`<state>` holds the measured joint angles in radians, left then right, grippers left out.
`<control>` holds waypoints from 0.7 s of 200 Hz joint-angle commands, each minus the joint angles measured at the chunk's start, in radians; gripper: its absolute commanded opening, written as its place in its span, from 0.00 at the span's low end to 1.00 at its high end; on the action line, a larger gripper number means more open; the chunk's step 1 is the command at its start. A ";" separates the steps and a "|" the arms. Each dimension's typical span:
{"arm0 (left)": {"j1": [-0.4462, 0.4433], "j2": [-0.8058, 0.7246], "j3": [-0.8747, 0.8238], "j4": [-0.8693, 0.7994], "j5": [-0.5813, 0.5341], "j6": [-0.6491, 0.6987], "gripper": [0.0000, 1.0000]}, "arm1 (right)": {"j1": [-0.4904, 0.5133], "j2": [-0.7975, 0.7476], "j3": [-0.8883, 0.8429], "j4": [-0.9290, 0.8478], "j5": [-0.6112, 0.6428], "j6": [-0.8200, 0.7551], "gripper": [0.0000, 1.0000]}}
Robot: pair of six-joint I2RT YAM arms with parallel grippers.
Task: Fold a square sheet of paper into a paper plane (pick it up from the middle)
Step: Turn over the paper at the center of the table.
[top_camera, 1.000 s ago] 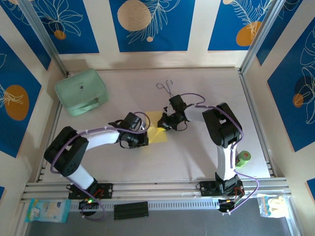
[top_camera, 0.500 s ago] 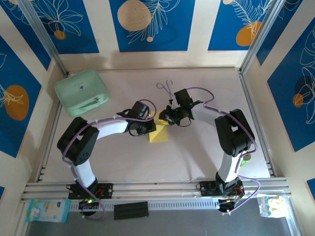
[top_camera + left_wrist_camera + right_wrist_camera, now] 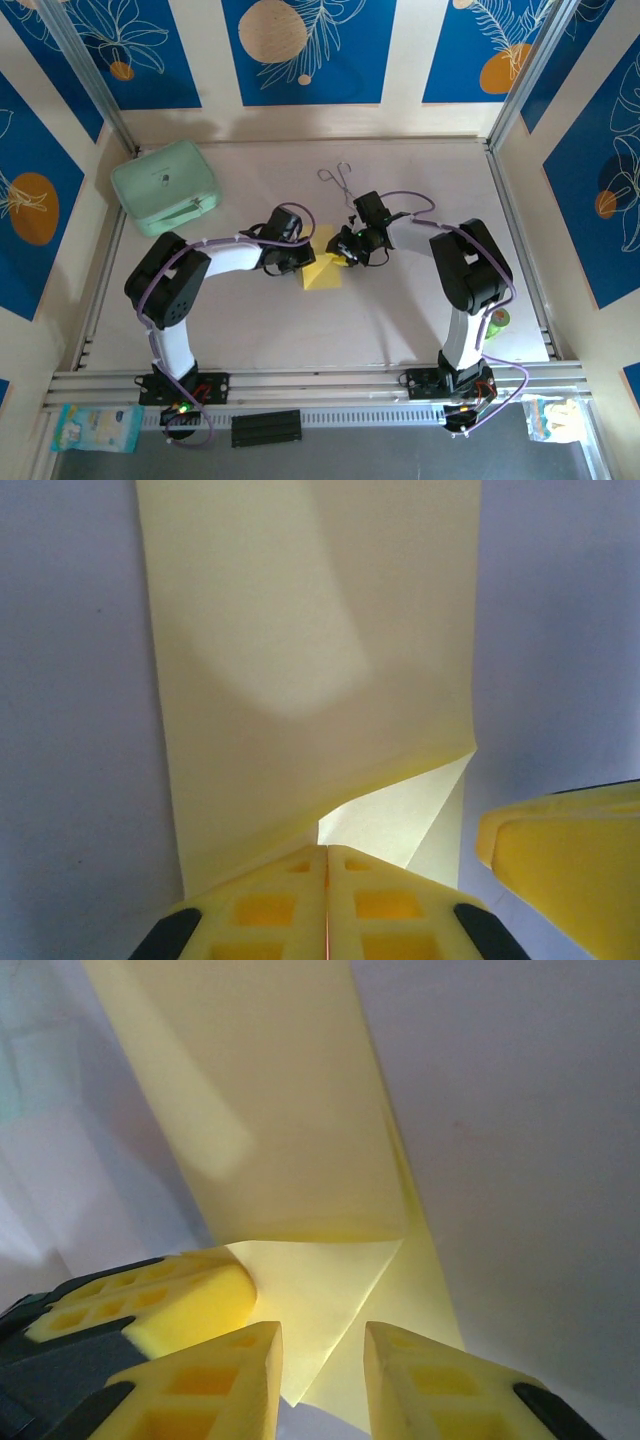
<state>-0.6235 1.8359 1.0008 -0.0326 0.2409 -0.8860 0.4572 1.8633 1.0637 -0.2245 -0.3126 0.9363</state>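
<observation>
Square sheet of paper [image 3: 322,272] lies mid-fold on the bench [image 3: 400,320], just ahead of both end effectors. The left end effector [image 3: 326,852] is pressed together, pinching the folded edge. The right end effector [image 3: 322,1338] stands spread over the corner flap. Next, probably, comes pressing that crease flat.

Ahead of the left gripper [image 3: 326,852] the paper [image 3: 300,660] runs off the top edge. Its near corner lies hidden under the closed tips, pinched or not I can't tell. Ahead of the right gripper [image 3: 322,1345] its far end is cut off too.
</observation>
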 commanded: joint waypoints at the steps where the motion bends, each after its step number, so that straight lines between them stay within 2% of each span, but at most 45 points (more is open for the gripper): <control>1: 0.010 -0.007 -0.016 0.019 -0.017 -0.019 0.09 | 0.007 0.025 0.025 -0.034 0.007 0.008 0.29; 140: 0.014 0.000 -0.101 0.067 -0.025 -0.102 0.09 | 0.021 0.083 0.067 -0.044 -0.006 -0.013 0.31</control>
<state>-0.6189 1.8339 0.9310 0.0582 0.2310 -0.9619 0.4721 1.9251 1.1072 -0.2359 -0.3134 0.9352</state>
